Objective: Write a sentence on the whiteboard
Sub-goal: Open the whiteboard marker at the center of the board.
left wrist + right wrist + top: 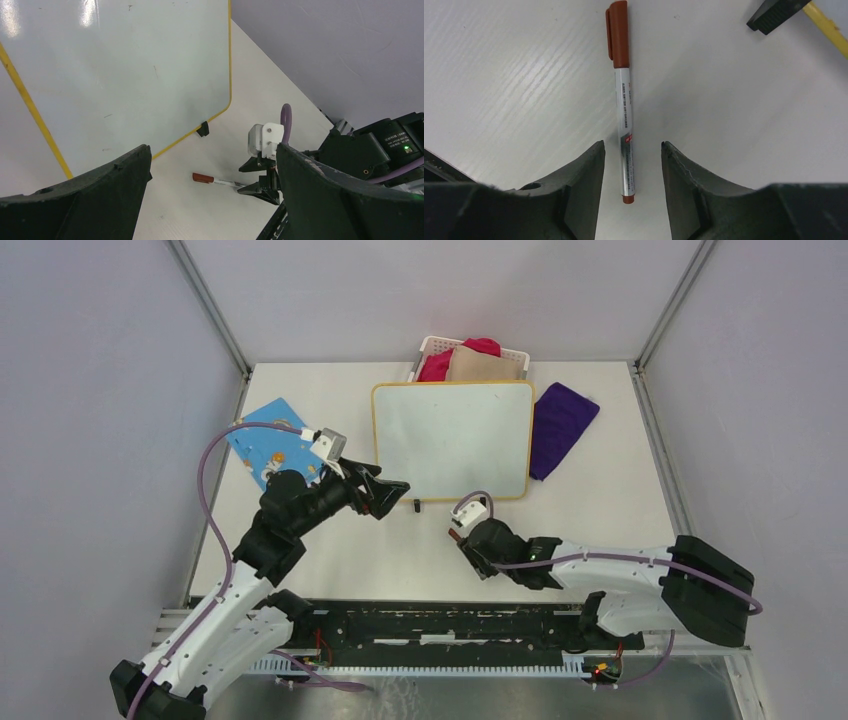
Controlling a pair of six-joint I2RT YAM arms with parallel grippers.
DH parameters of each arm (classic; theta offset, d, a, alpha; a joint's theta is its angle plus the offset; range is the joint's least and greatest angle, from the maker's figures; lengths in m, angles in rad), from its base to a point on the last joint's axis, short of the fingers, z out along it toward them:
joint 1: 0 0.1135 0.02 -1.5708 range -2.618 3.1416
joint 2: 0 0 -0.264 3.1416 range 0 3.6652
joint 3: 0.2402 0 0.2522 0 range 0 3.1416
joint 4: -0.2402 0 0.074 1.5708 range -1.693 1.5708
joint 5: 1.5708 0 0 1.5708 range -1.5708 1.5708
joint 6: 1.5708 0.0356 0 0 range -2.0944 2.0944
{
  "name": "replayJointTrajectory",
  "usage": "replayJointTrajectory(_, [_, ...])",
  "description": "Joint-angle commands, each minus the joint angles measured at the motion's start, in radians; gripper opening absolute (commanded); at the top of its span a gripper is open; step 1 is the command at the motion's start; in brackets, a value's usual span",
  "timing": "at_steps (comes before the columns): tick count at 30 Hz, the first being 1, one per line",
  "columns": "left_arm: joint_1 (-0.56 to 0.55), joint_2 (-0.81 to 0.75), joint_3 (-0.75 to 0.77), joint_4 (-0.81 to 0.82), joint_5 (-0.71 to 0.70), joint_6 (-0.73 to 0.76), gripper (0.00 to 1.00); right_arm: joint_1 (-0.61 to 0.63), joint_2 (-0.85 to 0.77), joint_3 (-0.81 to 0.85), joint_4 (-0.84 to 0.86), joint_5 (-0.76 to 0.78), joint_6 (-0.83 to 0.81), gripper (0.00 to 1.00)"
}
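Both jaws released. Left jaws: gaped wide by the whiteboard's (pixel 452 440) near-left corner. Right jaws: parted around a marker (pixel 624 100) lying on the desk (pixel 620 500), touching neither side. Whiteboard: flat mid-desk, before the basket (pixel 470 355), beside the cloth (pixel 560 425).

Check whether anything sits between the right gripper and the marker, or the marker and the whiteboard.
Nothing visible. The marker lies on bare table between the open fingers of the right gripper, the whiteboard just beyond.

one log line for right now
phase: pre-grasp | whiteboard: blank | marker: capped, on table | right gripper: open astride marker | left gripper: open, empty
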Motion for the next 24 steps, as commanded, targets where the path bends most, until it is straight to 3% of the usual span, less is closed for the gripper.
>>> replayJointTrajectory(1, [-0.006, -0.003, 0.038, 0.020, 0.007, 0.044, 0.99, -0.004, 0.047, 0.091, -0.041, 0.004, -0.053, 0.51])
replayJointTrajectory(15, [-0.015, -0.007, 0.043, 0.009, 0.007, 0.051, 0.99, -0.079, 0.170, 0.153, -0.025, -0.120, -0.122, 0.45])
replayJointTrajectory(24, [-0.018, -0.015, 0.044, 0.008, 0.007, 0.050, 0.99, -0.084, 0.202, 0.123, -0.022, -0.144, -0.121, 0.31])
